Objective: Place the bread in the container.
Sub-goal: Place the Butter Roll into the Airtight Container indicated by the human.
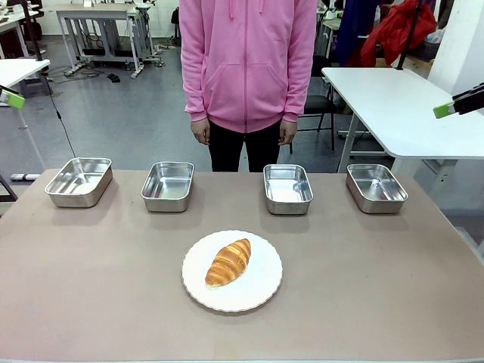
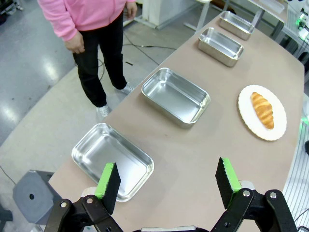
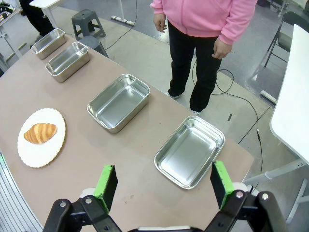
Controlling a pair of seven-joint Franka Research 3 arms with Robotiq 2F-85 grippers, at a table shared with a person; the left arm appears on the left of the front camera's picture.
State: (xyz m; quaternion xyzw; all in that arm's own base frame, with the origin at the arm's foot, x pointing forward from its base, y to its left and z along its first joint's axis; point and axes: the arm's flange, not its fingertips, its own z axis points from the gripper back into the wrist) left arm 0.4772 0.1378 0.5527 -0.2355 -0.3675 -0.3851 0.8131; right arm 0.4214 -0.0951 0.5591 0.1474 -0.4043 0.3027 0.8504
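The bread (image 1: 228,262), a golden-brown ridged loaf, lies on a round white plate (image 1: 257,291) at the table's near middle. Several shiny steel containers stand in a row along the far edge: (image 1: 79,181), (image 1: 168,186), (image 1: 287,188), (image 1: 376,187); all are empty. My left gripper (image 2: 167,182) hangs open above the table's left end, over the end container (image 2: 113,159), with the bread (image 2: 262,109) far off. My right gripper (image 3: 164,184) hangs open above the right end, near the container (image 3: 190,151); the bread (image 3: 40,133) lies well to its left.
A person in a pink hoodie (image 1: 248,60) stands at the far side, hands down by the hips. A white table (image 1: 393,106) stands at the back right. Green fingertips of the left gripper (image 1: 10,98) and right gripper (image 1: 457,103) show at the picture's edges, high above the table.
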